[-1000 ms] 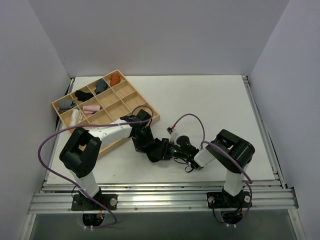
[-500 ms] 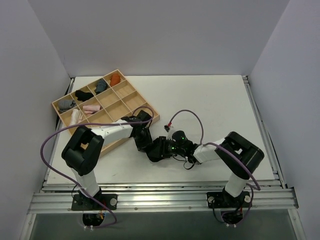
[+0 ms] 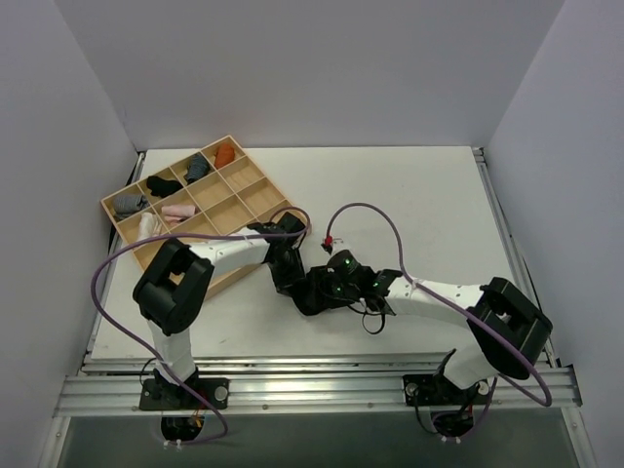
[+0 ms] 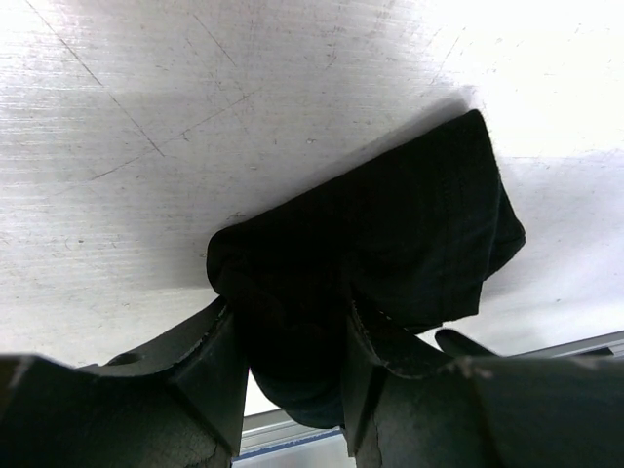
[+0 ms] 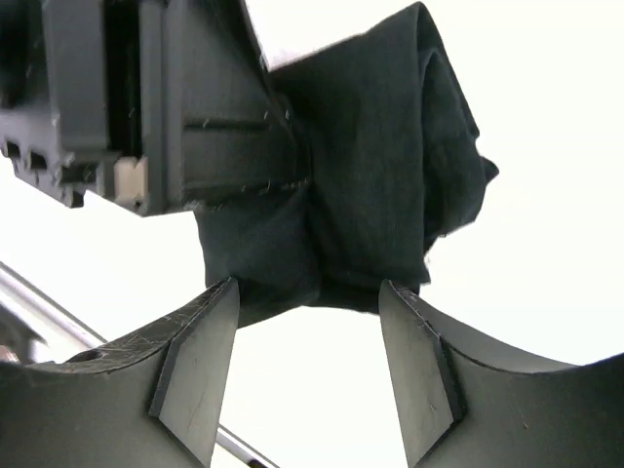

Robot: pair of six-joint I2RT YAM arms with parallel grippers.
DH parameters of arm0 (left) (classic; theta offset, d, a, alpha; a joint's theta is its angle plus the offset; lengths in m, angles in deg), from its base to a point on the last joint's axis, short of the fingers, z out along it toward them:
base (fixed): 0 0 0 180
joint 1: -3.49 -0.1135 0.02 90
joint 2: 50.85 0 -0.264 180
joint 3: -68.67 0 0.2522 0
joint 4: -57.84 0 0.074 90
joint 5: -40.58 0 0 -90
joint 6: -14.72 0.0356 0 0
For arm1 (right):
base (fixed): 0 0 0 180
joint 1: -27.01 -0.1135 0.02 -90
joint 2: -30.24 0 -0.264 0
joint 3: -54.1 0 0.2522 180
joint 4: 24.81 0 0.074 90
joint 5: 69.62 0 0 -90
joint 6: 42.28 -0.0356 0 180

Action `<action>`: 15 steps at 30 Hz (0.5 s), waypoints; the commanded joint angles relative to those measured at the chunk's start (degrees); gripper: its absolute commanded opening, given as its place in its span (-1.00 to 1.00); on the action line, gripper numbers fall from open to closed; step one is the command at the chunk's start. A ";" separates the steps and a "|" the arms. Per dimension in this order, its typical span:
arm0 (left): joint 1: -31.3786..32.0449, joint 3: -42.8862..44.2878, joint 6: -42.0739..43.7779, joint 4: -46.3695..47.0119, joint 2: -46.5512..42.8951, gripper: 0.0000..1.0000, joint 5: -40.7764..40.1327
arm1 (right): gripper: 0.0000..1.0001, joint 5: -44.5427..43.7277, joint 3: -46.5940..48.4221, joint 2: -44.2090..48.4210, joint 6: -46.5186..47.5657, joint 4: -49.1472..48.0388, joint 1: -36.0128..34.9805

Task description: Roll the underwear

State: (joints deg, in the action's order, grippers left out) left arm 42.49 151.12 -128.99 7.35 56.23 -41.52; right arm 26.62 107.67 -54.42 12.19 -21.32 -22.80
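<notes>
- I see the underwear (image 3: 314, 292) low-centre in the overhead frame, a loose black wad on the white table (image 3: 419, 195), just off the lower right corner of the wooden tray (image 3: 263, 175).
- Left gripper (image 4: 292, 361): fingers pinched on one end of the wad, fabric squeezed between the pads.
- Right gripper (image 5: 307, 302): fingers spread wide, tips straddling the wad's edge without squeezing it.
- Both claws meet at the wad.
- Table top looks scuffed, with fine scratches in my left wrist view.
- Plain pale walls (image 3: 312, 68) box in three sides. An aluminium rail (image 3: 312, 385) runs along the bottom.
- Tray, upper left, holds small rolled bundles (image 3: 177, 210): grey, black, pink, orange.
</notes>
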 commanded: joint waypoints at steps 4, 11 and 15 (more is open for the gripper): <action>1.95 1.10 1.68 -6.16 4.53 -0.35 -4.82 | 0.10 -15.10 6.59 1.61 3.89 13.42 -8.45; 2.74 2.94 1.33 -7.47 5.94 -0.36 -4.47 | 0.19 -23.28 11.51 -2.95 7.49 15.97 -13.56; 2.66 3.21 1.16 -7.83 6.03 -0.36 -4.39 | 0.19 -25.57 14.67 -7.52 9.86 17.73 -14.71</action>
State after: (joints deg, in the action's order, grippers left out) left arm 44.13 155.18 -128.64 3.13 58.83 -42.99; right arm 6.64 119.78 -58.81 19.07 -7.72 -36.65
